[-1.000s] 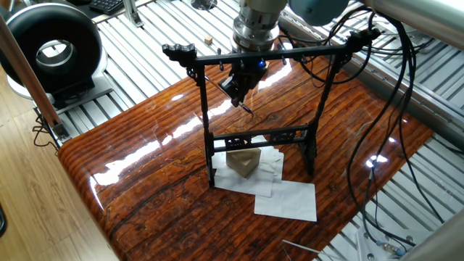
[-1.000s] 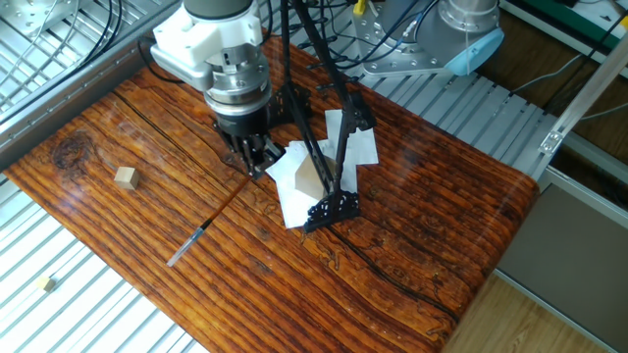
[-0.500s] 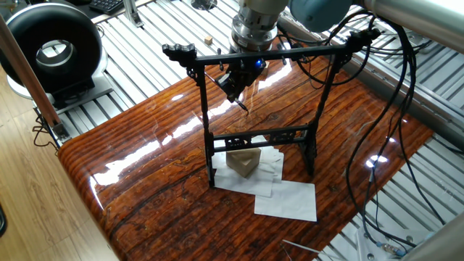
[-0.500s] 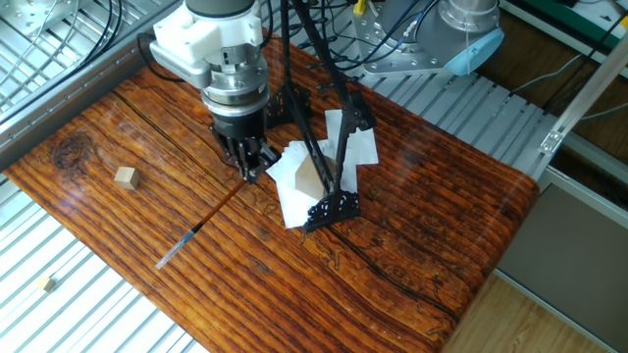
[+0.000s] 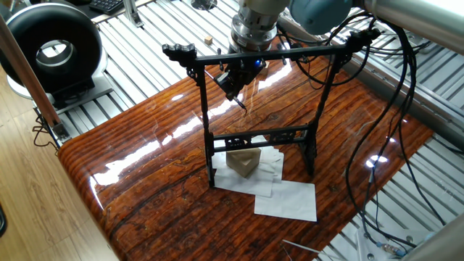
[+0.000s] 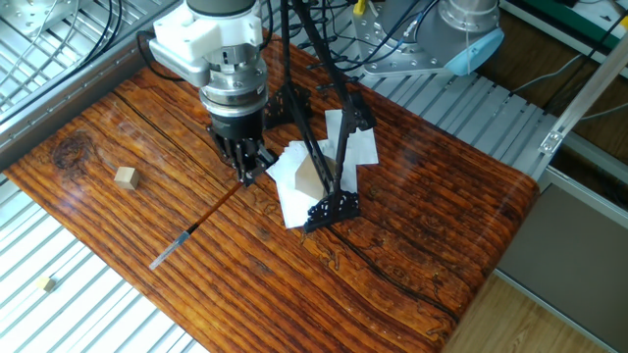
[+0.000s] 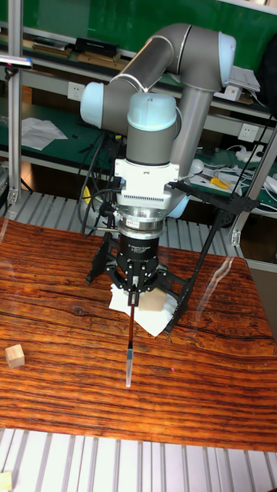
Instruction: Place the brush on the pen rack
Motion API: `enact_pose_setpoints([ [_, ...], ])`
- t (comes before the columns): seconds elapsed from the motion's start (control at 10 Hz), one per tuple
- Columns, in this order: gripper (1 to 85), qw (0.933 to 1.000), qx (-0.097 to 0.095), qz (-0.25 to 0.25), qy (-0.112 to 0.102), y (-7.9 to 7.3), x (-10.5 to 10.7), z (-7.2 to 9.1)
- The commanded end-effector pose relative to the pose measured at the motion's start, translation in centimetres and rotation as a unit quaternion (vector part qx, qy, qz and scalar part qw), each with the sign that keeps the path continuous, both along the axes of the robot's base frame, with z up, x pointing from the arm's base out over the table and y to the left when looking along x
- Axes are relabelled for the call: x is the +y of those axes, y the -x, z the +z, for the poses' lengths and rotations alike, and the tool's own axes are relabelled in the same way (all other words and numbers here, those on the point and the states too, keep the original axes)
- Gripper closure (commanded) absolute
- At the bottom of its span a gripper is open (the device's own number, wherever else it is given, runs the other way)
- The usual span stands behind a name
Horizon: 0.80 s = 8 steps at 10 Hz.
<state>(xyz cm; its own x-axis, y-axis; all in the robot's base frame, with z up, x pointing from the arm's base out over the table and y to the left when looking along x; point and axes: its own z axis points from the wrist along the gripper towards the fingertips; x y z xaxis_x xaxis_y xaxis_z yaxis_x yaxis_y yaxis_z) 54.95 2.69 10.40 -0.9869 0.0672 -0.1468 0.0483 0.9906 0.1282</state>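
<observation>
The gripper is shut on the upper end of the brush, a thin dark shaft that slants down to a pale tip just above the wooden table. In the tall fixed view the brush hangs almost straight down from the gripper. The pen rack is a tall black frame standing upright on the table. My gripper sits just behind its top crossbar, near the left upright. From the side, the pen rack stands right next to the fingers.
White paper sheets and a tan wedge block lie under the rack. A small wooden cube sits on the table's left side. Cables hang at the right. A thin pale rod lies on the slats.
The gripper has shifted slightly, carrying the brush; the brush's lower tip has swung outward along the table.
</observation>
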Motion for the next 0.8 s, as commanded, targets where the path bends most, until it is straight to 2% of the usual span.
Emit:
enact_pose_setpoints([
  [0.0,84.7,1.0000,0.009,0.000,-0.004,-1.1,0.0,0.4],
  [0.3,84.7,0.9998,0.014,0.010,-0.006,-3.8,-0.9,0.2],
  [0.5,84.7,0.9998,0.012,0.010,-0.012,-4.2,-0.4,0.2],
  [0.6,84.7,0.9995,0.023,0.018,-0.013,-4.2,-0.3,0.0],
  [0.7,84.7,0.9988,0.035,0.017,-0.029,-4.0,0.3,-0.1],
])
